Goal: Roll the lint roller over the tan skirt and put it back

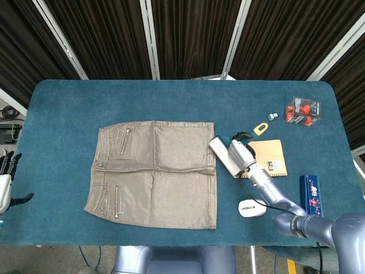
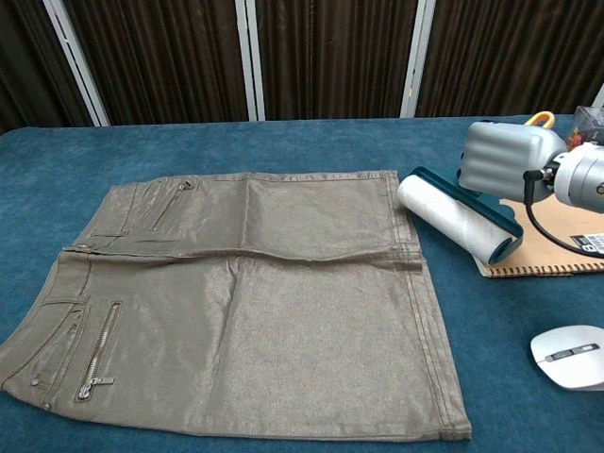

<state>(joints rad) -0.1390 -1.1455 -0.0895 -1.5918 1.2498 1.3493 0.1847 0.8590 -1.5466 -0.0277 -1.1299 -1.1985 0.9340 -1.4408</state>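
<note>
The tan skirt (image 1: 154, 171) (image 2: 245, 293) lies flat in the middle of the blue table, with its waistband to the left and its hem to the right. The lint roller (image 1: 221, 154) (image 2: 455, 219), a white roll in a teal frame, sits just off the skirt's upper right edge. It lies partly over a tan notebook. My right hand (image 1: 242, 155) (image 2: 508, 156) grips the roller's handle from the right, and the fingers are closed around it. My left hand (image 1: 5, 182) hangs at the far left off the table, fingers apart and holding nothing.
The spiral notebook (image 1: 272, 157) (image 2: 557, 253) lies right of the skirt. A white mouse (image 1: 251, 208) (image 2: 571, 357) sits in front of it. Further right are a blue box (image 1: 312, 194), a clear box of red pieces (image 1: 303, 110) and a small teal item (image 1: 272, 116).
</note>
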